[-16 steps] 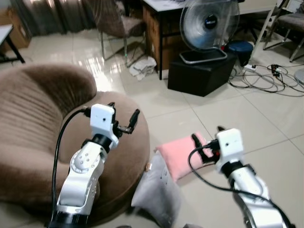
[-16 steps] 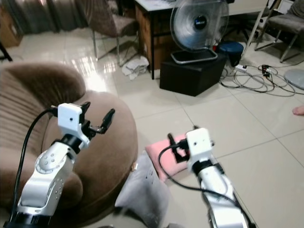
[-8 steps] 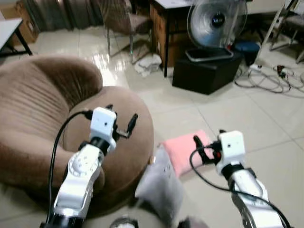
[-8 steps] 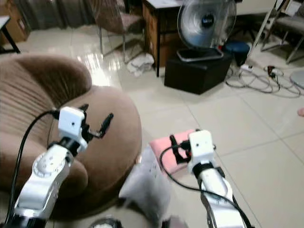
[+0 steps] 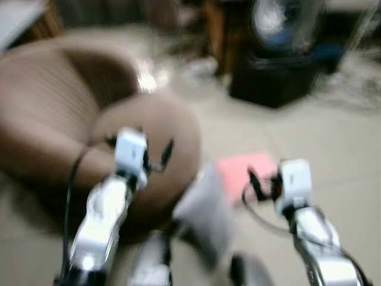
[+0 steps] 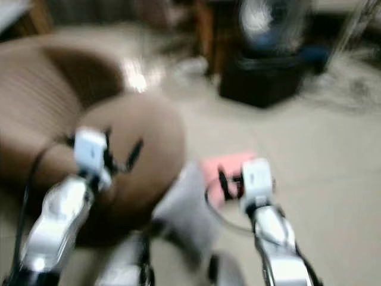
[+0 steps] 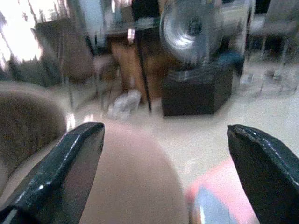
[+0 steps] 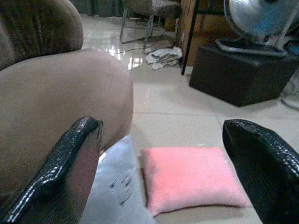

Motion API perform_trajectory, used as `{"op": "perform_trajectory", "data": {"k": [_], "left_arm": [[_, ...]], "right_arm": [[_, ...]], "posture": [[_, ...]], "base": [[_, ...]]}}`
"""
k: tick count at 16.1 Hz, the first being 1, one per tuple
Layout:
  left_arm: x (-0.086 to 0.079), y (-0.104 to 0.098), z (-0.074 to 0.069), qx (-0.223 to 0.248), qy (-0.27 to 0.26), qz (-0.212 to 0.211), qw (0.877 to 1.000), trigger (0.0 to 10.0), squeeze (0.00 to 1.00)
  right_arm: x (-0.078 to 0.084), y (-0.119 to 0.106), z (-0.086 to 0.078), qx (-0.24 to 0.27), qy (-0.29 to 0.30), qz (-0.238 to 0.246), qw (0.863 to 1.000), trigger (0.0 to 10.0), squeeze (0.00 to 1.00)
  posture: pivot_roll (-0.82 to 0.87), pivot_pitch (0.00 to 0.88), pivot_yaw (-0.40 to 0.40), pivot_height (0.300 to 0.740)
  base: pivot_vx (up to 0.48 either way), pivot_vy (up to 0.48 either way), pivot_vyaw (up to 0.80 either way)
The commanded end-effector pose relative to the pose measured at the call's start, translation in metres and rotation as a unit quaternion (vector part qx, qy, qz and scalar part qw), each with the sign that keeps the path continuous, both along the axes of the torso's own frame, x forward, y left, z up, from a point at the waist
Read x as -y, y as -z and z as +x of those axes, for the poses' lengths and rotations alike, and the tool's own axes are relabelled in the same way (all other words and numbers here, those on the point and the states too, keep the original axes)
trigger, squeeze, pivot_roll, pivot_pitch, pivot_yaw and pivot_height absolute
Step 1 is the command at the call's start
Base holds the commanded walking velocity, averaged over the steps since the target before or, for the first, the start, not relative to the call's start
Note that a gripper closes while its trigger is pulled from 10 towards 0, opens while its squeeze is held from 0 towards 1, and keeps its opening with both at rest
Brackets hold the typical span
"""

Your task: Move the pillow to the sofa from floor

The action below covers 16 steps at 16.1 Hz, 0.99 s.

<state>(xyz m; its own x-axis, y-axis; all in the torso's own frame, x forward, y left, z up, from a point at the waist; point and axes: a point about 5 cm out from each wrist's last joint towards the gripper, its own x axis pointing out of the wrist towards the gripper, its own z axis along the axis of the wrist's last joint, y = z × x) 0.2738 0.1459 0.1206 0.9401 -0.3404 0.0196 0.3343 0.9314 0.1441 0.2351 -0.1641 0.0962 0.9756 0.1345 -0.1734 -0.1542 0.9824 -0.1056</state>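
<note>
Two pillows [image 8: 187, 177], one sofa [image 8: 56, 98], one fan [image 8: 261, 18]

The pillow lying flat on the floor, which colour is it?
Pink; the right wrist view shows it best.

Blurred frame. A brown sofa [image 6: 89, 119] is occupying the left half. The left gripper [image 6: 122, 156] is hovering over its seat, fingers apart. A pink pillow [image 6: 223, 167] is lying on the tiled floor [image 6: 321, 155], touching a grey pillow [image 6: 181, 208] leaning beside the sofa. The right gripper [image 6: 225, 183] is hanging in the air short of the pink pillow. A fan [image 6: 268, 24] is standing on a black box [image 6: 259, 83] behind.
</note>
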Motion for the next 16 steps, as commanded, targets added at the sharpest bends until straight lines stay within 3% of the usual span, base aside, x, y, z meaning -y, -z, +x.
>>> {"op": "perform_trajectory", "data": {"k": [1,5,9,16], "left_arm": [[-0.003,-0.0053,0.0033,0.009,-0.002,0.012,1.0,10.0,0.0],[-0.0007,-0.0045,0.0028,0.004,0.013,-0.004,1.0,10.0,0.0],[-0.0011,-0.0037,0.003,0.002,0.014,-0.007,1.0,10.0,0.0],[-0.0011,-0.0025,0.0027,0.003,0.015,-0.006,1.0,10.0,0.0]], "right_arm": [[-0.0012,0.0024,-0.0023,-0.012,-0.001,0.001,1.0,10.0,0.0],[-0.0024,0.0036,-0.0043,-0.018,-0.002,0.011,1.0,10.0,0.0],[-0.0023,0.0031,-0.0055,-0.016,-0.001,0.014,1.0,10.0,0.0],[-0.0043,0.0038,-0.0043,-0.016,-0.015,-0.003,1.0,10.0,0.0]], "posture": [[-0.02,0.082,0.048,0.605],[-0.02,0.079,0.055,0.605],[-0.02,0.075,0.058,0.605],[-0.02,0.056,0.057,0.605]], "base": [[0.0,0.0,0.0],[0.153,0.0,0.0],[0.352,0.0,-0.71],[0.354,0.0,0.0]]}}
